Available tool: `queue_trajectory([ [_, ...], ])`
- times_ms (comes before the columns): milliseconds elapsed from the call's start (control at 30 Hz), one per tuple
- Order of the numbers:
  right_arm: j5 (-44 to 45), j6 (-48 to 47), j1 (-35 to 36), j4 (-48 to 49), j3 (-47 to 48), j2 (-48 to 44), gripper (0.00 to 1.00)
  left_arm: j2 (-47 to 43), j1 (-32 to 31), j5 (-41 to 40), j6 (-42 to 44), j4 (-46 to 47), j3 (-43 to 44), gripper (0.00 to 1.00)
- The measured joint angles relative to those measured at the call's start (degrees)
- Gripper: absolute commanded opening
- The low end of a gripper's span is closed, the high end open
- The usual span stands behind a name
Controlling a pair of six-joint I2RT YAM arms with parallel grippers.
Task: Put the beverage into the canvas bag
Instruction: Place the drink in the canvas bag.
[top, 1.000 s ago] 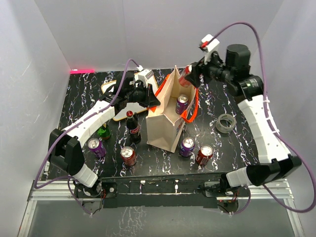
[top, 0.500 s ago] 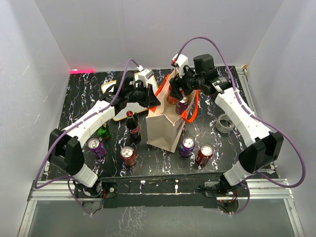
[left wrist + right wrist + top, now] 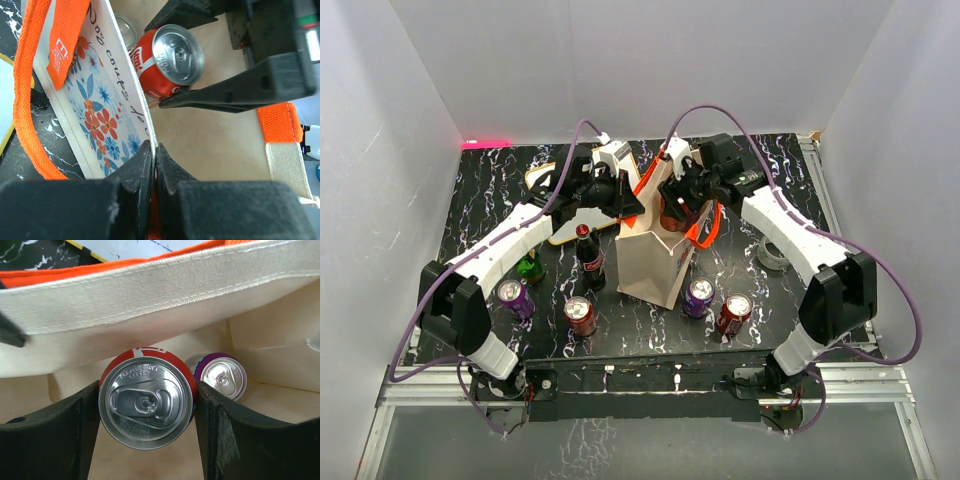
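The beige canvas bag (image 3: 648,262) with orange handles stands open at mid-table. My left gripper (image 3: 626,206) is shut on its near rim (image 3: 150,131), holding the mouth open; the bag's flowered outer face (image 3: 95,107) and an orange handle (image 3: 30,105) show beside it. My right gripper (image 3: 674,200) is shut on a red soda can (image 3: 146,405) and holds it upright inside the bag's mouth, below the rim (image 3: 150,300). The can also shows in the left wrist view (image 3: 172,59). A purple can (image 3: 221,377) stands on the bag's floor beside it.
In front of the bag stand a purple can (image 3: 699,296) and a red can (image 3: 734,313). To its left are a cola bottle (image 3: 588,255), a green bottle (image 3: 530,267), a purple can (image 3: 516,297) and a red can (image 3: 580,316). A tape roll (image 3: 778,250) lies to the right. A white board (image 3: 565,225) lies behind the left arm.
My right arm has swung left and down from the back right, carrying the red can into the bag's mouth. The left gripper has kept its hold on the rim.
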Motion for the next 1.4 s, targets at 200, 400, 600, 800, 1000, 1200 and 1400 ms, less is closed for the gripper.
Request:
queue_trajectory([
  [200, 1.68, -1.25, 0.04, 3.76, -2.58, 1.75, 0.08, 0.00, 0.00, 0.00, 0.04, -0.04, 0.00, 0.00],
  [400, 2.99, -2.49, 0.04, 8.20, -6.05, 1.97, 0.08, 0.00, 0.00, 0.00, 0.28, -0.04, 0.00, 0.00],
  [600, 2.73, -2.84, 0.09, 11.26, -8.70, 2.43, 0.08, 0.00, 0.00, 0.00, 0.66, -0.07, 0.00, 0.00],
  [800, 2.67, -3.32, 0.11, 13.70, -10.05, 2.91, 0.08, -0.04, 0.00, 0.02, 0.98, -0.07, -0.02, 0.00],
  [1000, 2.62, -3.69, 0.11, 15.63, -11.56, 5.51, 0.08, -0.11, 0.00, 0.02, 1.25, -0.07, -0.15, 0.00],
  [1200, 3.08, -3.69, -0.02, 16.15, -11.74, 7.23, 0.08, -0.39, 0.00, 0.02, 1.66, -0.09, -0.26, 0.00],
  [1400, 3.39, -3.63, -0.13, 17.11, -11.74, 7.23, 0.10, -0.42, 0.00, 0.04, 1.95, -0.09, -0.26, 0.00],
])
